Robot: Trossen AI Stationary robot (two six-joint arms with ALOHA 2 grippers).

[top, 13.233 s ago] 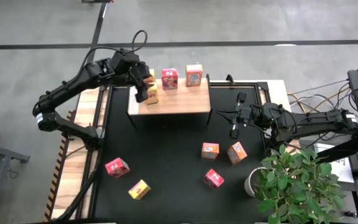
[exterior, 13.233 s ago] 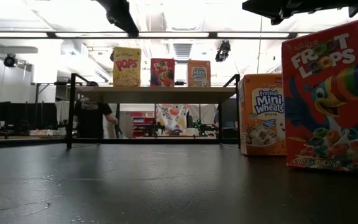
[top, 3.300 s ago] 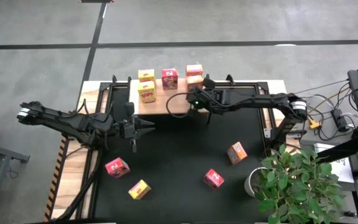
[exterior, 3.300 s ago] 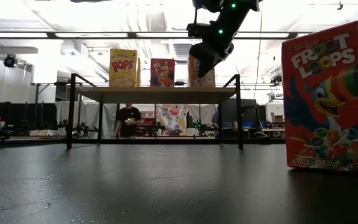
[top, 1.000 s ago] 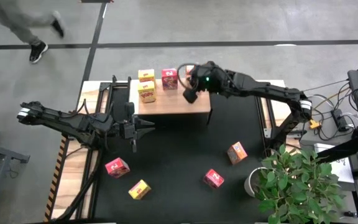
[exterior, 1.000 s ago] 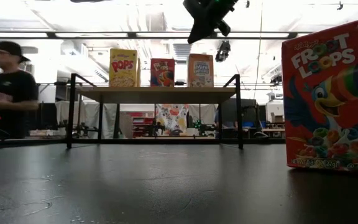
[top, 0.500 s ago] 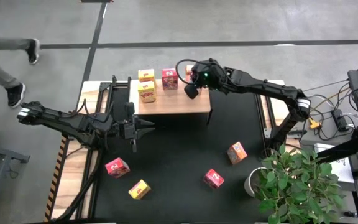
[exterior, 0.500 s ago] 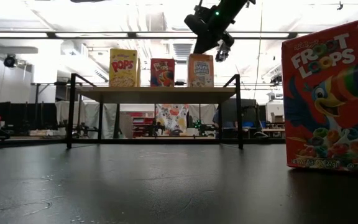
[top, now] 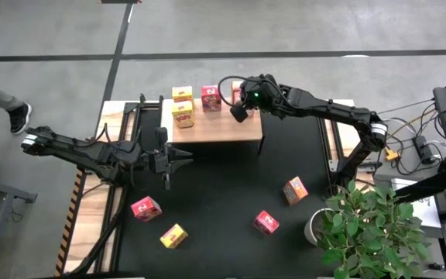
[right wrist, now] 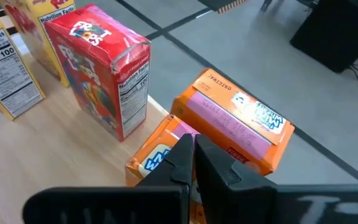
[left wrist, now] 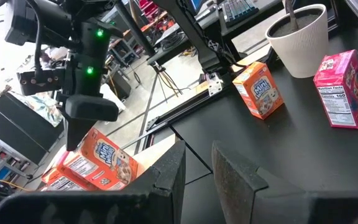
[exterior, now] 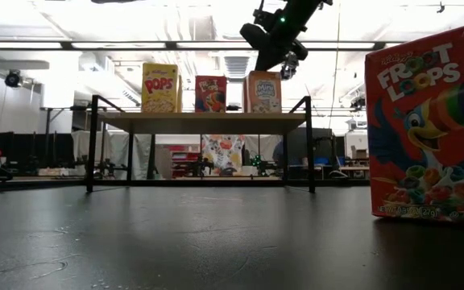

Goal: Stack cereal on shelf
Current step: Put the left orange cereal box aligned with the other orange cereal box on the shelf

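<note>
The shelf [top: 215, 128], a light wooden board on thin black legs, stands at the mat's far side. On it stand two yellow cereal boxes [top: 182, 105], a pink-red one [top: 211, 98] and two orange ones [right wrist: 238, 124], one behind the other; the rear one is turned askew. My right gripper [top: 240, 115] is shut, its tips over the near orange box [right wrist: 154, 158]. My left gripper [top: 184, 157] hovers in front of the shelf's left end over the mat, slightly open, with nothing between its fingers. Loose boxes lie on the mat: pink-red [top: 145, 208], yellow [top: 174, 235], pink-red [top: 266, 222] and orange [top: 295, 189]. My right gripper's shut fingertips [right wrist: 185, 149] stand at the top edge of the near orange box [right wrist: 166, 134], where it meets the rear box. They come slanting down from the table's right. Both boxes stand on the shelf. Whether the tips touch, I cannot tell.
A potted plant [top: 370, 225] stands at the near right corner, and cables lie beyond the table's right edge. In the low view a pink-red box [exterior: 429, 129] looms close at the right. A person's foot [top: 18, 116] shows on the floor to the left.
My right gripper has sunk a little toward the orange boxes and tipped further down, staying shut. In the low view the near orange box has shifted and turned slightly toward the shelf's right end. A person has walked off to the left.
</note>
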